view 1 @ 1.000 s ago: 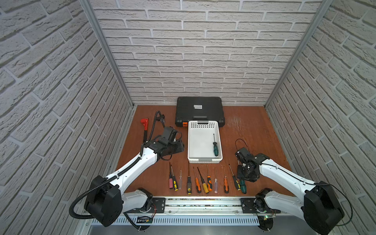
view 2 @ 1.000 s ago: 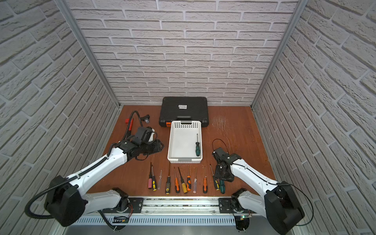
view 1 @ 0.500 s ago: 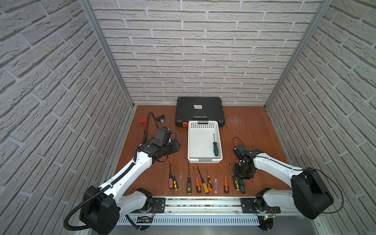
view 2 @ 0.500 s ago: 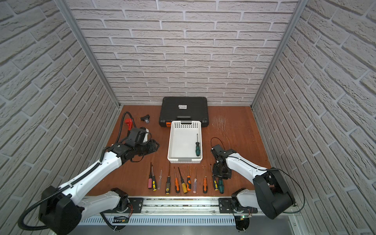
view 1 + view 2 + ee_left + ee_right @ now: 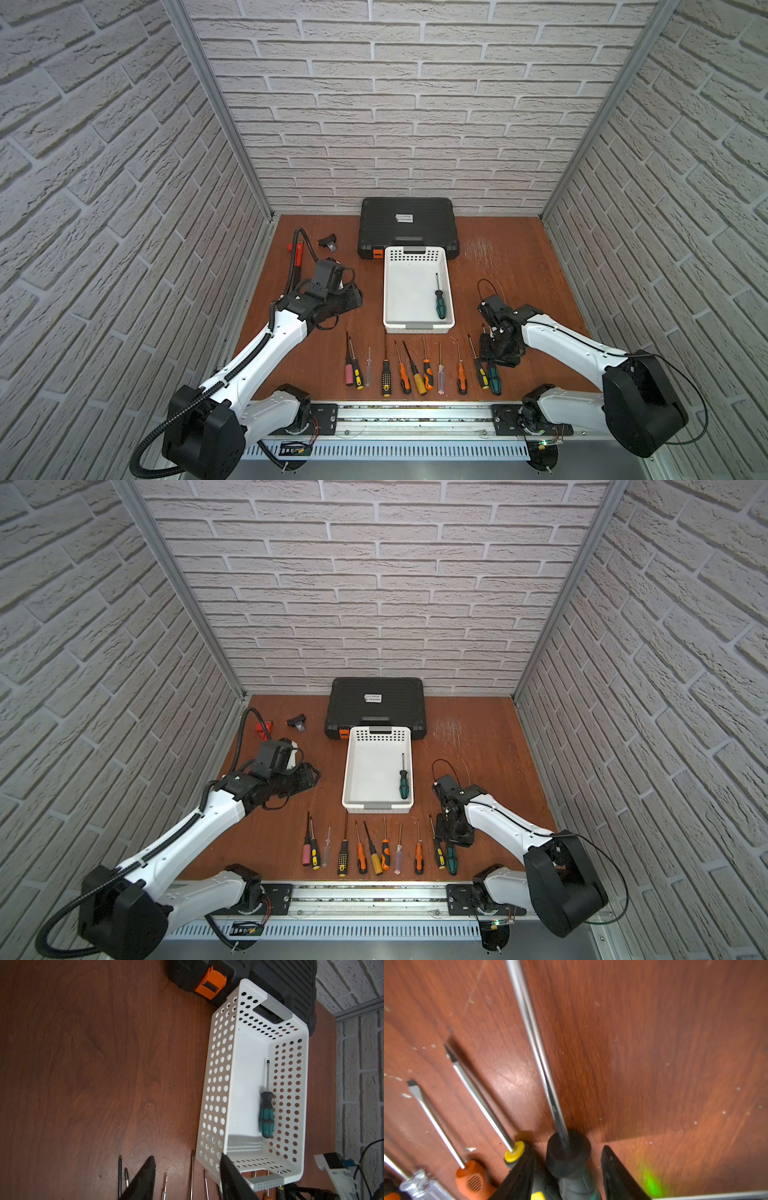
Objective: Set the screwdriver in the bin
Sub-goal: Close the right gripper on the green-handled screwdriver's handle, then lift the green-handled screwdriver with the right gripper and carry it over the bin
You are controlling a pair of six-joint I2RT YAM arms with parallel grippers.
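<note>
Right gripper (image 5: 569, 1154) is straddling the black-and-green handle of the end screwdriver (image 5: 571, 1161). Its jaws are standing apart, with a visible gap between the handle and each finger (image 5: 616, 1174), so nothing is being clamped. In both top views the right gripper (image 5: 494, 357) (image 5: 451, 837) is pointing down at the right end of the row of screwdrivers (image 5: 415, 370).

The end screwdriver (image 5: 494, 378) (image 5: 452, 860) is lying on the table (image 5: 498, 257) as the last tool in that row. It is sitting just beside a yellow-and-black screwdriver (image 5: 514, 1154), with its shaft pointing toward the bin (image 5: 390, 291). It is resting outside the bin, near the bin's front right corner.

The bin (image 5: 351, 771) is standing at mid-table, its far short end touching or overlapping the black tool case (image 5: 409, 226). A binned screwdriver (image 5: 439, 303) (image 5: 266, 1113) with a green-and-black handle is lying flat on the bin floor along the right-hand long wall.

The left gripper (image 5: 187, 1180) is hovering left of the bin (image 5: 216, 1084), well apart from the row. Its fingers (image 5: 145, 1178) are standing open and holding nothing.
</note>
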